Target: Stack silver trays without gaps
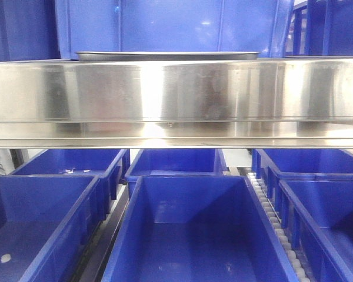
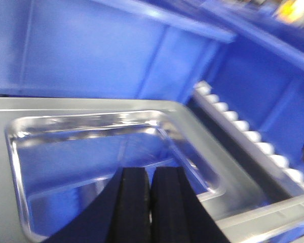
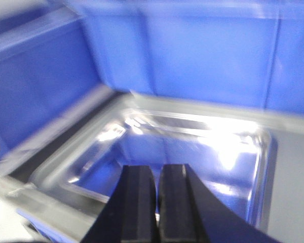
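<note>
A silver tray [image 1: 165,56] shows only as a thin rim edge above the steel rail in the front view, where no gripper appears. The left wrist view looks down into a shiny tray [image 2: 66,152] that reflects blue. My left gripper [image 2: 150,174] hangs over its near part, black pads pressed together with nothing seen between them. The right wrist view, blurred, shows a tray [image 3: 202,152] from the other side. My right gripper [image 3: 158,172] is shut over its near rim, which passes behind the fingers. I cannot tell whether either gripper touches the tray.
A long mirror-like steel rail [image 1: 176,97] crosses the front view. Deep blue bins [image 1: 194,235] stand in rows below it, and another blue bin wall [image 1: 165,26] rises behind the tray. A white roller track [image 2: 243,131] runs beside the tray's shelf.
</note>
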Controlling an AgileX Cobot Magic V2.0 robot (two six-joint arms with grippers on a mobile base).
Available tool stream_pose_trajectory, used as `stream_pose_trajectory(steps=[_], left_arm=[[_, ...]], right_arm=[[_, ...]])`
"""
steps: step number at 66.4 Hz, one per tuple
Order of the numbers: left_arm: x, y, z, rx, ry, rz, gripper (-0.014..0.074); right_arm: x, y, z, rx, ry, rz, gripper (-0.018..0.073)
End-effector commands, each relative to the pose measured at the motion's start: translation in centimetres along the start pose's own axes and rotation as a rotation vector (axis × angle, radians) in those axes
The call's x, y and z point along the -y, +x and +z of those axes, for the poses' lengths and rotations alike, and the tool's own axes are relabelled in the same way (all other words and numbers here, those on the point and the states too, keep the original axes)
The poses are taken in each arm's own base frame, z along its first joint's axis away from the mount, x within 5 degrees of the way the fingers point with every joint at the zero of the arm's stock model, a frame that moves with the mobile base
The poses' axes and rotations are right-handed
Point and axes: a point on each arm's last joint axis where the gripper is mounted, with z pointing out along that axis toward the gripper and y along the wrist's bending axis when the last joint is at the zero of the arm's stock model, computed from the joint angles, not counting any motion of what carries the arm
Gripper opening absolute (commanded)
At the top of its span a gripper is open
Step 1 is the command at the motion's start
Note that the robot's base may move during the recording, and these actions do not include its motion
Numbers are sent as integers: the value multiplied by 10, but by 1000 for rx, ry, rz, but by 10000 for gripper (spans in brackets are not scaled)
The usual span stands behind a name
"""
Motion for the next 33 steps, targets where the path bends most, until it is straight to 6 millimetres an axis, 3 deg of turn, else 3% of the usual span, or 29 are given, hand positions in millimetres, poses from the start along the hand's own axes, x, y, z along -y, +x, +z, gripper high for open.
stream_pose_trajectory(steps=[1, 13, 33], left_arm=[[1, 6, -25, 74, 69, -10, -13], [-8, 30, -75, 166, 114, 131, -13], [-22, 56, -142, 343, 138, 263, -13]], right_arm=[[-1, 5, -24, 110, -68, -50, -18], [1, 25, -66, 259, -164, -101, -18], [9, 44, -114, 368, -186, -132, -17]])
